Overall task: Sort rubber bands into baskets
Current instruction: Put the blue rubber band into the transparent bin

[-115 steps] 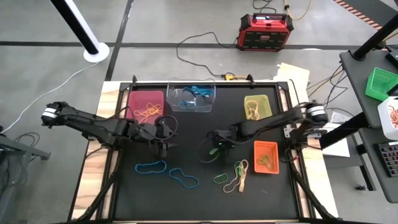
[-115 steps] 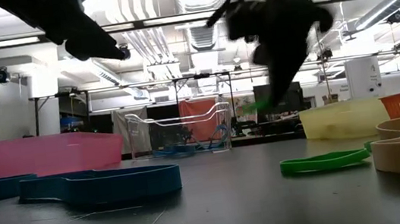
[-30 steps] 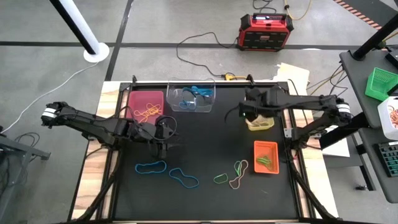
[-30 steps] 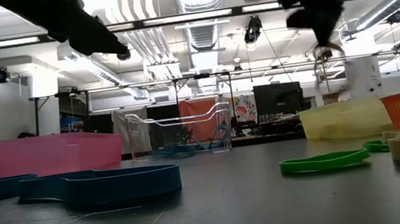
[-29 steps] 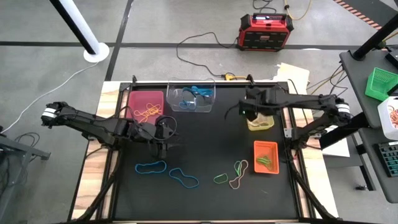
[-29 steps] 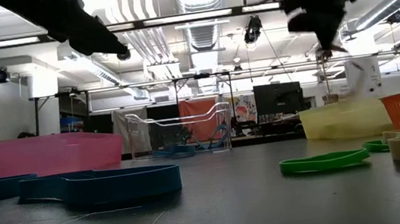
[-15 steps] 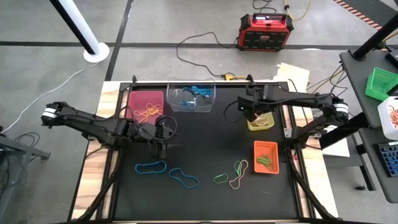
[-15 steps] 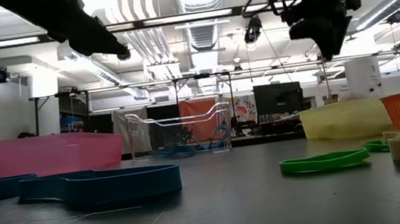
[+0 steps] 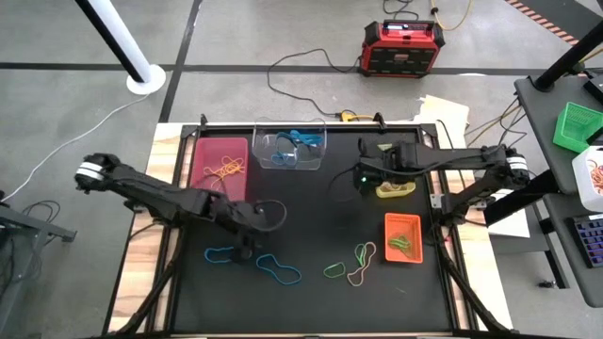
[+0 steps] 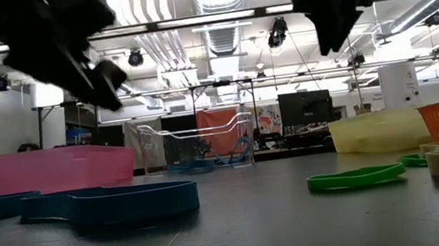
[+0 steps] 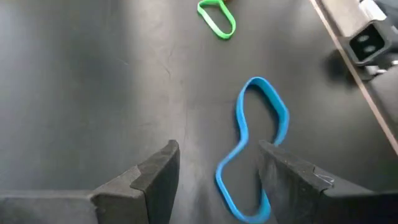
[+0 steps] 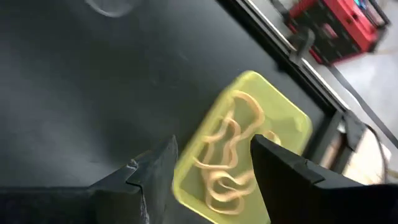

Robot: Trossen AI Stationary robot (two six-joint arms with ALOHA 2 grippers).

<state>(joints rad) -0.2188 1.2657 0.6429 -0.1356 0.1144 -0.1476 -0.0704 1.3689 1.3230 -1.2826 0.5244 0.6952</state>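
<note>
Two blue rubber bands lie flat on the black mat. My left gripper hovers open just above them, and the right-hand blue band shows between its fingertips. Two green bands and one tan band lie near the mat's front right. My right gripper hangs open and empty in the air, left of the yellow-green basket, which holds tan bands. The pink basket, clear basket and orange basket each hold bands.
A red-black power box sits on the floor beyond the table. A bright green crate stands on a side table at the right. Bare mat lies in the middle between the two arms.
My right gripper has opened over the yellow-green basket, and the tan band that hung from it has dropped out of sight toward the basket. That gripper has then moved toward the table's left. My left gripper has moved toward the near edge and down, over the blue bands.
</note>
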